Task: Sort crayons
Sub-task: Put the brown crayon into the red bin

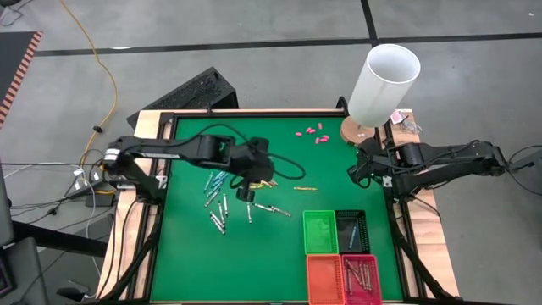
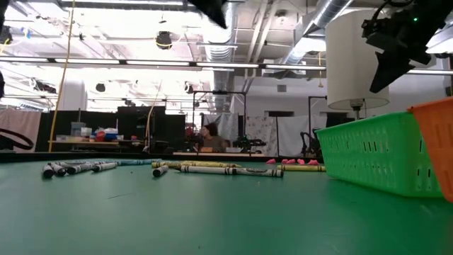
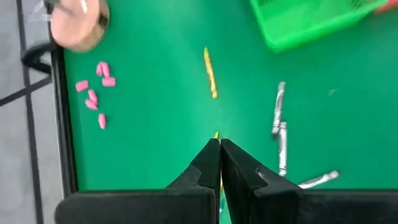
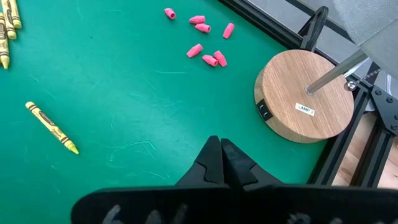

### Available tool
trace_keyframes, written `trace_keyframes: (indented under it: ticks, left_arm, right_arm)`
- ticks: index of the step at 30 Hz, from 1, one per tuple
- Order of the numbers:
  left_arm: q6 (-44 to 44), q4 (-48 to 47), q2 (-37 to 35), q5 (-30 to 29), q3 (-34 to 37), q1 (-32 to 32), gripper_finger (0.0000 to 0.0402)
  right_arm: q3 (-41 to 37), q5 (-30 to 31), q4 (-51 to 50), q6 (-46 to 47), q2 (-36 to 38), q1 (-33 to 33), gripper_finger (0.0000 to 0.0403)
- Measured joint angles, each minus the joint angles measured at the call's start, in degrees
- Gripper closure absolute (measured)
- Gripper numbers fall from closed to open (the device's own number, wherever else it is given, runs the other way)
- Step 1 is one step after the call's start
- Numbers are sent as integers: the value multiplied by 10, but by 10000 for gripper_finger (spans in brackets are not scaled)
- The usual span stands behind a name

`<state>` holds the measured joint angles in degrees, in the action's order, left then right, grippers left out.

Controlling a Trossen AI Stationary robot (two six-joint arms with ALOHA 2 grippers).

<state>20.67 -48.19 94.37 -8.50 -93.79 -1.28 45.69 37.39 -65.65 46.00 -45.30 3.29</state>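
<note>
Risk, as a judgement: the left gripper (image 3: 219,147) is pinching only the tip of a yellow crayon (image 3: 216,135) between fingers pressed almost together, so the thin stick is likely to pivot or slip out on the way to the baskets (image 1: 320,230). That gripper is hanging over the middle of the green tabletop (image 1: 271,246), just beside the scattered crayons (image 1: 218,199), with one more yellow crayon (image 1: 306,188) lying apart. The right gripper (image 4: 221,149) is waiting, pressed together and empty, near the lamp base (image 4: 305,104).
</note>
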Motion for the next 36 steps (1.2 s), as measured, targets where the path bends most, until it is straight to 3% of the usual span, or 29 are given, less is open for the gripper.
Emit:
trace_keyframes:
  ticks: [5, 11, 24, 36]
  left_arm:
    - [22, 215, -56, -8, 216, 21, 401]
    - [59, 364, -40, 19, 342, 43, 401]
    - [67, 388, 61, 49, 363, 92, 401]
    - [102, 386, 71, 83, 363, 117, 401]
  right_arm:
    - [0, 0, 0, 0, 0, 0, 403]
    - [0, 0, 1, 0, 0, 0, 403]
    - [0, 0, 5, 0, 0, 1, 403]
    - [0, 0, 5, 0, 0, 1, 403]
